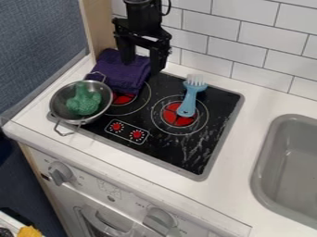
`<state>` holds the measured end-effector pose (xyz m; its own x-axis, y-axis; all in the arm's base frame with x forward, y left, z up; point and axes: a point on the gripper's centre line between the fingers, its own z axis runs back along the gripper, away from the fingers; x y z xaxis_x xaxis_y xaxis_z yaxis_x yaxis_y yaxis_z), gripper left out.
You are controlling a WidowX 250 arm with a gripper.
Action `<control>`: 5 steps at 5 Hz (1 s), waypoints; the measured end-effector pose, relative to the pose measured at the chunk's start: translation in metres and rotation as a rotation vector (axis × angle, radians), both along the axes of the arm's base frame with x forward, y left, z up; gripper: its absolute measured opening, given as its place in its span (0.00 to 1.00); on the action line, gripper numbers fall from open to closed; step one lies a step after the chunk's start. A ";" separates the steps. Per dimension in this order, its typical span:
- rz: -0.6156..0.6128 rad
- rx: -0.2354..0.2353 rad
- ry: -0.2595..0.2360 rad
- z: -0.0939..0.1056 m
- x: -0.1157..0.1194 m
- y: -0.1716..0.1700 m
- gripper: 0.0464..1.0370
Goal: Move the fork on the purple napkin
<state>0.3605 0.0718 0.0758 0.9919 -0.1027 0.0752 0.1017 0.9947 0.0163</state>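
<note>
Camera view: fork (189, 99) lies on stovetop (217, 104), napkin (123, 76) apart.

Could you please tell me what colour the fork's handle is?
The fork's handle is light blue, seen best in the camera view.

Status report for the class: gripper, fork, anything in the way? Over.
Gripper open over napkin. Fork on right burner. Colander beside napkin, might crowd placement.

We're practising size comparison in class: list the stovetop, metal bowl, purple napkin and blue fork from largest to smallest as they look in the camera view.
1. Stovetop
2. Metal bowl and purple napkin: too alike to rank, the napkin being partly covered
3. Blue fork
</note>
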 end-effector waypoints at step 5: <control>0.095 -0.068 -0.053 -0.026 0.012 -0.069 0.96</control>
<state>0.3730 0.0030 0.0503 0.9914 -0.0011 0.1311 0.0075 0.9988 -0.0486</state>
